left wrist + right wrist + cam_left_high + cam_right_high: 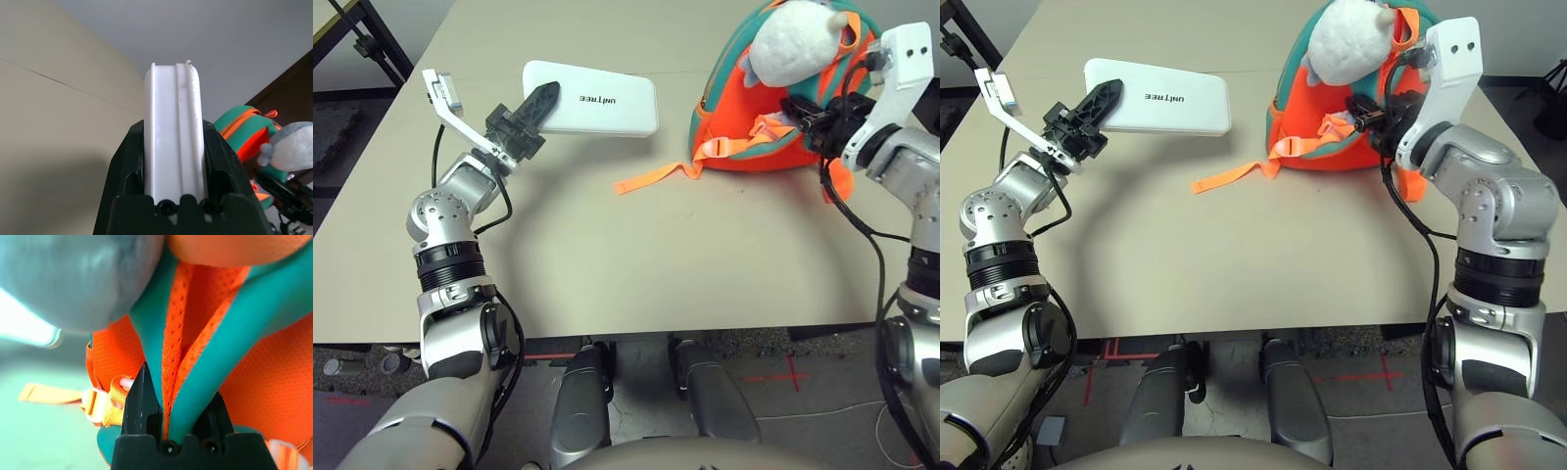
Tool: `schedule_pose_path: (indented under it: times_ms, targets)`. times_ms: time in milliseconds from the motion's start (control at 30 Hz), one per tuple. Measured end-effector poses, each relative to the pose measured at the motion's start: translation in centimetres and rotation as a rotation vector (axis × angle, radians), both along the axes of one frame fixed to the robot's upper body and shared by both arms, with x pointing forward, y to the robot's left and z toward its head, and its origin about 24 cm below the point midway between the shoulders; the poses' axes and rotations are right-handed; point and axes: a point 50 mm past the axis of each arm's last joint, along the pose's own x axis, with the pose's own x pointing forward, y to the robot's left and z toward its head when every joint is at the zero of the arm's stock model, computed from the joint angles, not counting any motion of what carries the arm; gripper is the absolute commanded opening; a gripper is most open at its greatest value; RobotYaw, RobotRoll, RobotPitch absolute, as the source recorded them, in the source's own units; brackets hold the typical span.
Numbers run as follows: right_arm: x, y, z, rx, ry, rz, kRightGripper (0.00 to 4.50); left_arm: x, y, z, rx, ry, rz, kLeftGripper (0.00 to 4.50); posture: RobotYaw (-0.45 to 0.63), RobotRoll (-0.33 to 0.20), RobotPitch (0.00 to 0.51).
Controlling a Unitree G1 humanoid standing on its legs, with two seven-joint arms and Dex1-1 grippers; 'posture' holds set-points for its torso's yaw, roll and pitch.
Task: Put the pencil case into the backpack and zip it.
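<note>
The white pencil case (602,101), with dark lettering on top, is at the far left-centre of the table. My left gripper (544,98) is shut on its left end; in the left wrist view the case (171,98) stands edge-on between the two black fingers. The orange backpack (744,142) with teal trim sits at the far right, a grey-white plush fish charm (798,39) on top. My right gripper (800,110) is at its right side. In the right wrist view this gripper (178,387) is shut on a teal-edged fold of orange mesh (176,357).
A loose orange strap (651,179) trails from the backpack onto the beige table (636,264) toward the middle. A buckle (710,149) hangs on the backpack's front. The table's near edge runs just in front of my body.
</note>
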Motion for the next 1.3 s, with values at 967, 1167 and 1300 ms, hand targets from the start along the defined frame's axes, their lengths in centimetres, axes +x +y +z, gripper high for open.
schedule_pose_path:
  times_ms: [967,1167,1300]
  targets:
    - [-3.9,1.1,-4.9,-0.008,0.113,0.05,0.36,1.1,-0.9,2.4,0.037,-0.108,-0.094,1.36,-0.19,0.0,0.194]
    - [-3.6,1.0,-5.7,-0.009,0.105,0.05,0.36,0.6,-2.1,6.9,0.094,-0.294,-0.218,1.36,-0.19,0.0,0.191]
    - [-3.7,1.1,-6.0,-0.01,0.103,0.056,0.36,0.6,-2.7,8.9,0.107,-0.367,-0.285,1.36,-0.19,0.0,0.191]
